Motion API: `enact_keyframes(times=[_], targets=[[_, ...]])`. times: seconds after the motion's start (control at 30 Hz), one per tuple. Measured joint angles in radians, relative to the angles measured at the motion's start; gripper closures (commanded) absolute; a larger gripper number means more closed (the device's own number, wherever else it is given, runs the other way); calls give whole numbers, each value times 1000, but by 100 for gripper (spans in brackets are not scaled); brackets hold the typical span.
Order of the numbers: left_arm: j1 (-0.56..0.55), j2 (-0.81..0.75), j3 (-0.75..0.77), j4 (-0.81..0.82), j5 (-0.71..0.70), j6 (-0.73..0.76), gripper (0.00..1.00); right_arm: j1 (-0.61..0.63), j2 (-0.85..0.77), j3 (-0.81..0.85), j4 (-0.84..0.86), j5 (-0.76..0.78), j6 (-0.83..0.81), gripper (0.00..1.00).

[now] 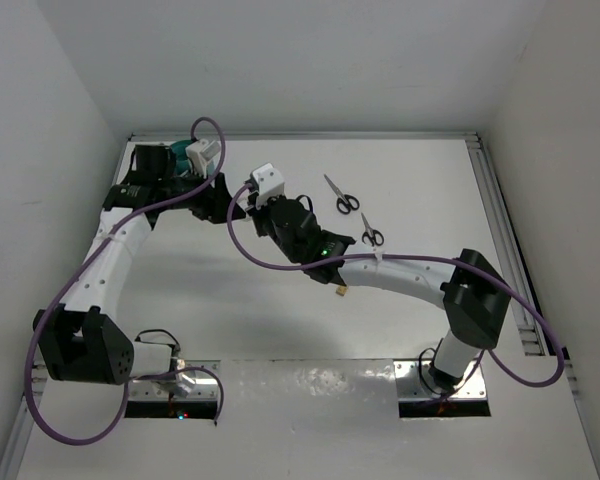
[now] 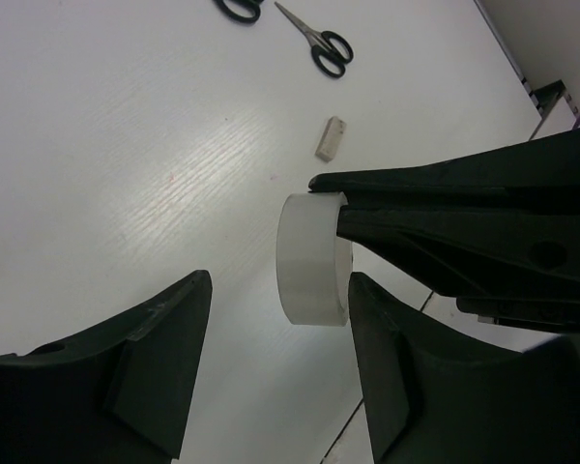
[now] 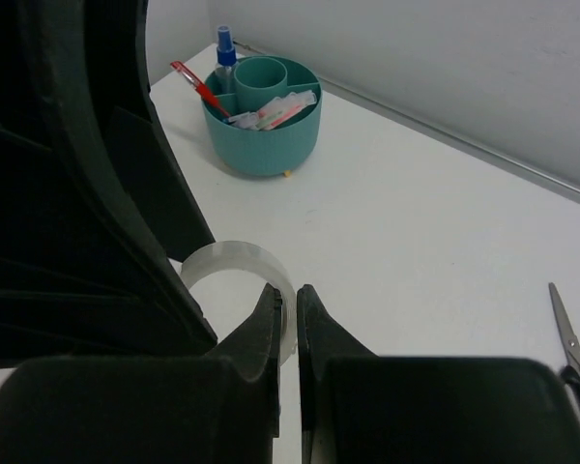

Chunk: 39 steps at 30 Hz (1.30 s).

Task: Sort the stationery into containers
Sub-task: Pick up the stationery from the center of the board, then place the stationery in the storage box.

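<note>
The right gripper (image 3: 288, 324) is pinching the tape ring (image 2: 309, 263) by its thin wall, one finger inside the hoop and one outside. It is holding the ring on edge at the far left of the table (image 3: 416, 213), well clear of the surface and a little nearer than the teal organiser (image 3: 271, 145). The left gripper (image 2: 278, 290) is hanging with its jaws spread wide and gripping nothing, its fingers just beside the ring on either side. That crowding is looking like the main hazard, because any sideways drift could knock the two sets of fingers together or bump the ring. With so narrow a bite, the smooth hoop could then be swivelling or slipping out and rolling away toward the scissors (image 2: 321, 45) and the eraser (image 2: 330, 138). The organiser is also looking full, with a red pen (image 3: 195, 87) and a spray bottle (image 3: 224, 48) standing in it. A ring let go too high or off-centre may be catching on a divider or the rim and tipping out. A low approach could be shoving the cup itself.
</note>
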State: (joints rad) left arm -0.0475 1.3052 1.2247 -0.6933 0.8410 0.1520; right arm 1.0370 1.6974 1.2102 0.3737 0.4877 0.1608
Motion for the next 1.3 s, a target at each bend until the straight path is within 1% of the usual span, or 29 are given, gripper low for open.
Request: enact_keyframes(times=[0.03,0.07,0.13,0.2,0.23,0.3,0.33,0.43,0.47,0.5,0.53,0.57,0.6,0.67,0.87,1.0,1.13,1.3], targets=[[-3,0,-2,3,-4,-3,46,0,0,0,3,-1,0,100],[-4,0,-2,6,-5,-4,51,2,0,0,6,-2,1,100],[-5,0,-2,13,0,-14,59,3,0,0,11,-2,3,100],[-7,0,-2,17,12,-25,72,5,0,0,11,-2,5,100],[-9,0,-2,17,20,-28,83,5,0,0,11,-3,7,100],[-10,-1,-2,22,29,-34,93,5,0,-1,11,-3,10,100],[-10,-1,-2,23,32,-32,100,5,0,-2,11,-6,13,100],[-8,-1,-2,22,38,-37,100,5,0,-2,14,-13,16,100],[-3,-2,-2,21,38,-37,100,5,0,-3,15,-15,16,96],[-2,-2,-2,19,38,-37,100,4,0,-5,16,-18,17,86],[5,-2,-2,17,38,-36,100,4,0,-7,21,-21,18,73],[8,-2,-2,16,37,-33,100,4,0,-11,26,-25,24,52],[11,-2,-2,18,30,-29,100,4,0,-17,33,-28,30,45],[28,-5,0,10,-2,-15,100,-1,-7,-42,40,-16,14,35],[92,-5,61,37,-135,25,100,-18,-72,-143,33,-19,6,32],[138,24,135,86,-188,19,100,-67,-148,-220,35,-24,19,32],[188,120,230,172,-233,-31,100,-123,-184,-257,24,-39,35,31],[206,307,374,256,-312,-95,100,-180,-167,-266,2,-75,61,31]])
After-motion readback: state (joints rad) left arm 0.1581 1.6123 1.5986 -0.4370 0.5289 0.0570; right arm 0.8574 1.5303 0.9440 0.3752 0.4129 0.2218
